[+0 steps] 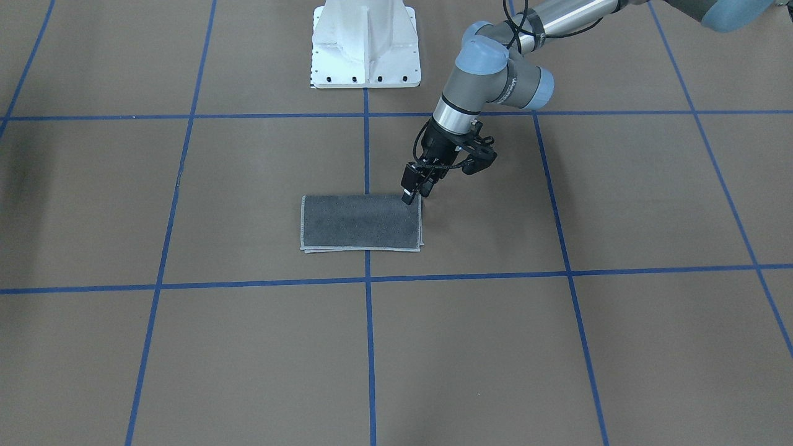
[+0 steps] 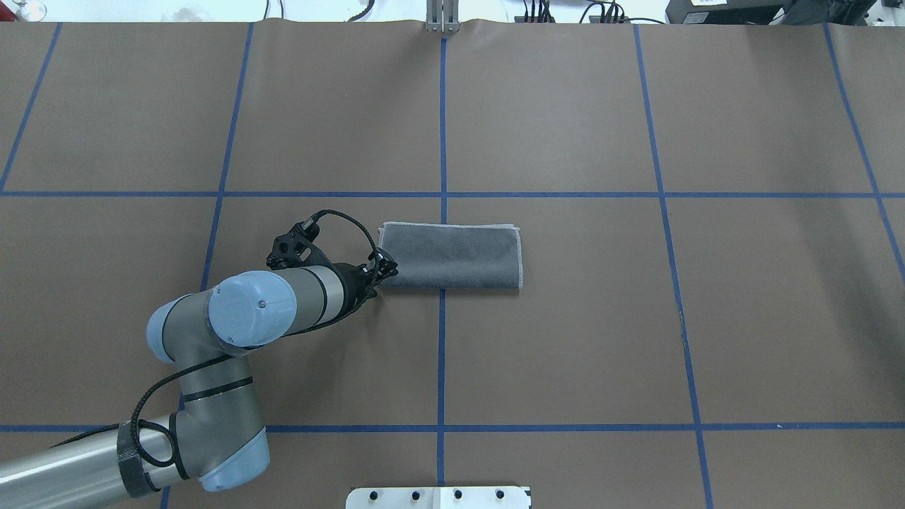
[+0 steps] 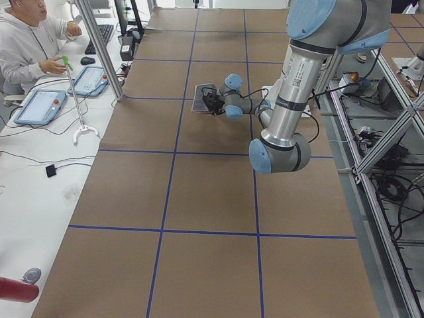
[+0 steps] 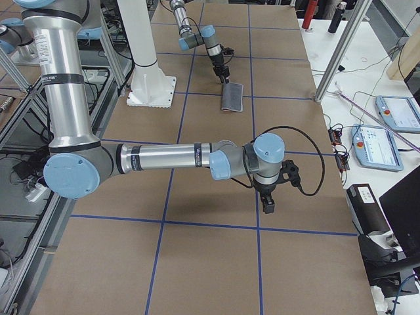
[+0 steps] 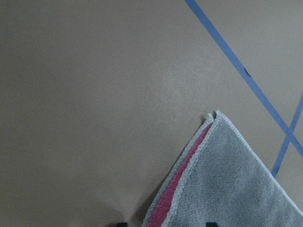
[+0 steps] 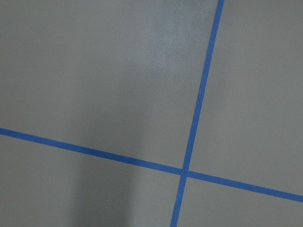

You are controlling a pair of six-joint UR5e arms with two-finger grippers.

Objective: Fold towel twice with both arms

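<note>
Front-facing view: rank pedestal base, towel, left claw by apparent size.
1. white pedestal base: largest as seen, though the top edge of the view crops it.
2. towel: somewhat smaller.
3. left claw: clearly smallest.

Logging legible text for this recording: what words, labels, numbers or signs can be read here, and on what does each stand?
No text is legible in any view.
Lettering along the right arm forearm tube: too small to read.
Lettering on the left arm wrist joint: blurred.
Sticker on the left arm's upright tube, left side view: too small.
Touch panels on the side bench: screens unreadable.
Towel: no text.
</note>
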